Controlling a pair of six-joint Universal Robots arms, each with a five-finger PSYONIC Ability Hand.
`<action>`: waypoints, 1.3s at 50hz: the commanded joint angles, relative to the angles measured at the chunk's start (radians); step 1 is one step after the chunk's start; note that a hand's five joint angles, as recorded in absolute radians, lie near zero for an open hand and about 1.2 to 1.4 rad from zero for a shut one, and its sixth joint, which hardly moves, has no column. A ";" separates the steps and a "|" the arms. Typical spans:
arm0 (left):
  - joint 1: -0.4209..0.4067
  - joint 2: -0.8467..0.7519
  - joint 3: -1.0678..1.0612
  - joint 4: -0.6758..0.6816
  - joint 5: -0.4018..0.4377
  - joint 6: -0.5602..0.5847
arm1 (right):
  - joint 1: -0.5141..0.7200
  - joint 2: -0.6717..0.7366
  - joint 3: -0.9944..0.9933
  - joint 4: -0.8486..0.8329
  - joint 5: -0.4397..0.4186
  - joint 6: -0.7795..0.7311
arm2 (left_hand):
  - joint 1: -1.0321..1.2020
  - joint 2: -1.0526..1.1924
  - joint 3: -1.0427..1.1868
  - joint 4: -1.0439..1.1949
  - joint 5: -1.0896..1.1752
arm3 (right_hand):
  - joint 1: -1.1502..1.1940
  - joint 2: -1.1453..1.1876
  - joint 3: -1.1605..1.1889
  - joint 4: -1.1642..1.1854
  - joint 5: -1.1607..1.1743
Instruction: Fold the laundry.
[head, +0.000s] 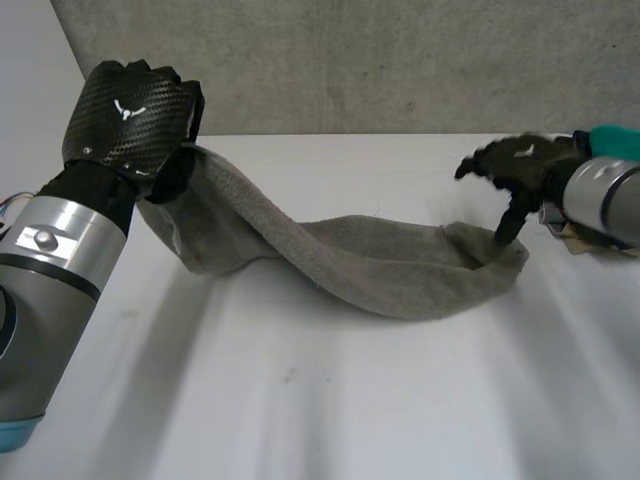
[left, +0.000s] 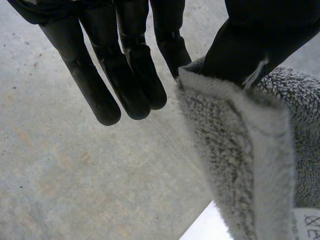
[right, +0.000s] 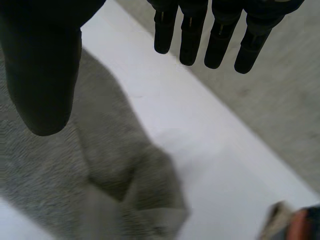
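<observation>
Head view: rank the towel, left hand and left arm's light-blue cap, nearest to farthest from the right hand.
1. towel: its end on the table lies by the right hand.
2. left hand: across the table, holding the towel's other end up.
3. light-blue cap: at the left arm's base, farthest.

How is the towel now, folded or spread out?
Neither: the towel is bunched into a long strip, one end lifted by the left hand, the other end on the table.
</observation>
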 joint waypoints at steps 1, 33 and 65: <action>-0.003 -0.004 -0.005 0.005 0.000 0.001 | 0.058 0.208 -0.104 0.007 -0.006 0.110 | 0.243 0.200 0.205 0.197 0.238 | 0.045 0.039 0.046 0.058 0.083; 0.098 0.055 0.008 -0.128 -0.006 0.004 | -0.010 -0.192 0.026 0.013 0.019 0.049 | 0.243 0.200 0.205 0.197 0.238 | 1.036 1.030 1.037 1.049 1.075; 0.128 -0.484 0.721 0.306 0.024 0.060 | 0.077 -0.031 -0.037 -0.907 0.278 0.158 | 0.243 0.200 0.205 0.197 0.238 | 1.036 1.030 1.037 1.049 1.075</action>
